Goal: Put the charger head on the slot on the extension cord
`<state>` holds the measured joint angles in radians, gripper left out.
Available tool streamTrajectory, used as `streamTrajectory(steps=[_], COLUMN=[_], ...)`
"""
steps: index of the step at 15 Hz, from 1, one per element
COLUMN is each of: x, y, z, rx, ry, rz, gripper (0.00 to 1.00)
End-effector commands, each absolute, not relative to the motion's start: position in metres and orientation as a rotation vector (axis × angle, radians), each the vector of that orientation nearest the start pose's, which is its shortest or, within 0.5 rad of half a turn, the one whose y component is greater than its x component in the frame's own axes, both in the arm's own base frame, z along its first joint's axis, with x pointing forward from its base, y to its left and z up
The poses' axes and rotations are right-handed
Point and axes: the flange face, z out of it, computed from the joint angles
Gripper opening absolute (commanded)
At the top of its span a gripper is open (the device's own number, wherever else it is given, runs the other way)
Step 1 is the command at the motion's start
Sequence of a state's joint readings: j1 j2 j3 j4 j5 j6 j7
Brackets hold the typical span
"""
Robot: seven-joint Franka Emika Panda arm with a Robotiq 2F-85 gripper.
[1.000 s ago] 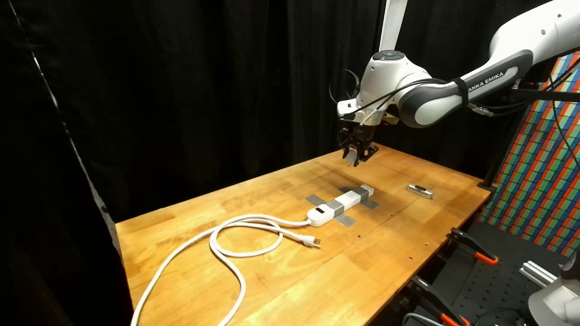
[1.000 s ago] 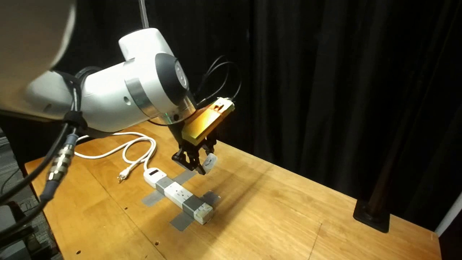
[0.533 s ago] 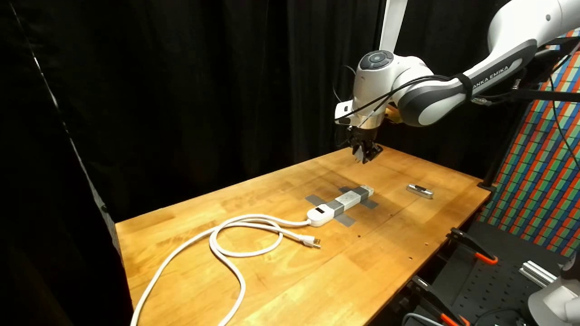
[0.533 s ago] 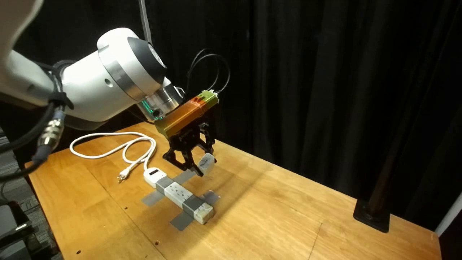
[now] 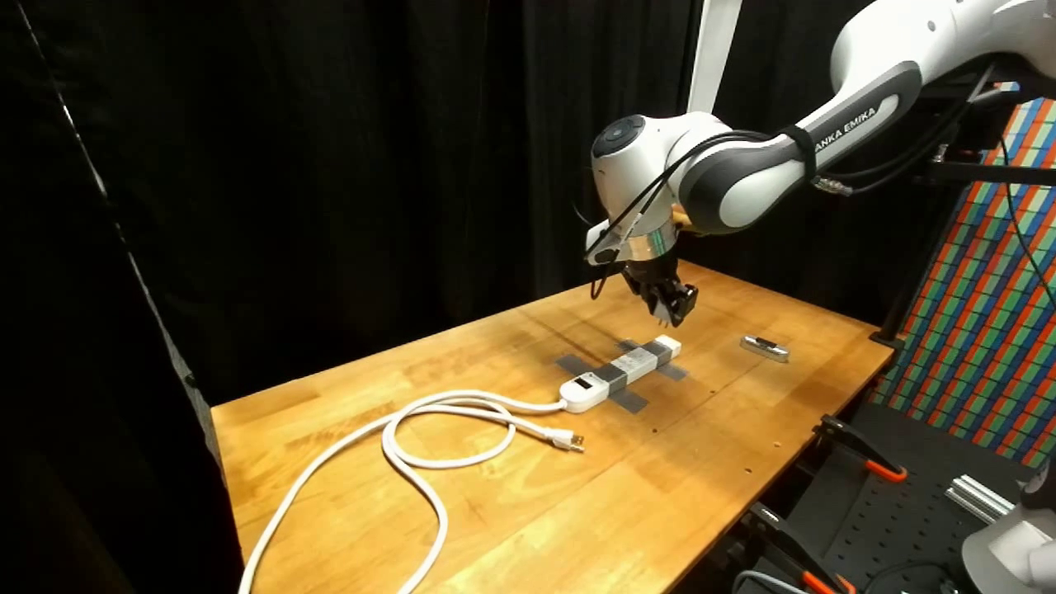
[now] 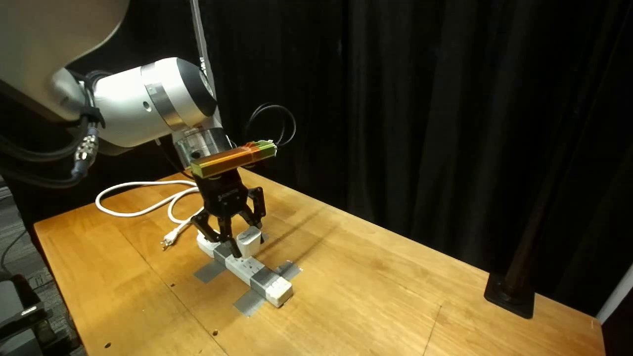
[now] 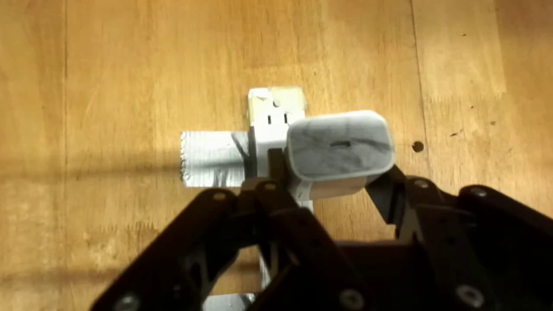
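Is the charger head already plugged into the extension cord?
No, in an exterior view the charger head hangs in the air, its prongs bare and clear of the extension cord.

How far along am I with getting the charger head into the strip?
Done: the charger head is picked up, off the table.
In hand: the gripper holds it clear of the extension cord, its bare prongs pointing down.
Left: line the prongs up with an outlet, push in, release.
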<state>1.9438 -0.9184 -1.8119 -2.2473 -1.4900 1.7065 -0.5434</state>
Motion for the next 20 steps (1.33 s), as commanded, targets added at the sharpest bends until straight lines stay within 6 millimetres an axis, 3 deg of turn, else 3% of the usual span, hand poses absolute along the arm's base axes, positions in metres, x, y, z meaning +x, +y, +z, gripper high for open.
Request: streamTrajectory(steps=[1,14,20], x=[0.522,0.531,0.531], y=[0.005,0.001,0.000], z=[0.204,0.163,0.158], rx=[-2.408,-2.341,-2.346], ry=[-2.433,-2.451,-2.466], rz=[0.573,0.446,0.438], gripper=[0.23,0.23,0.23])
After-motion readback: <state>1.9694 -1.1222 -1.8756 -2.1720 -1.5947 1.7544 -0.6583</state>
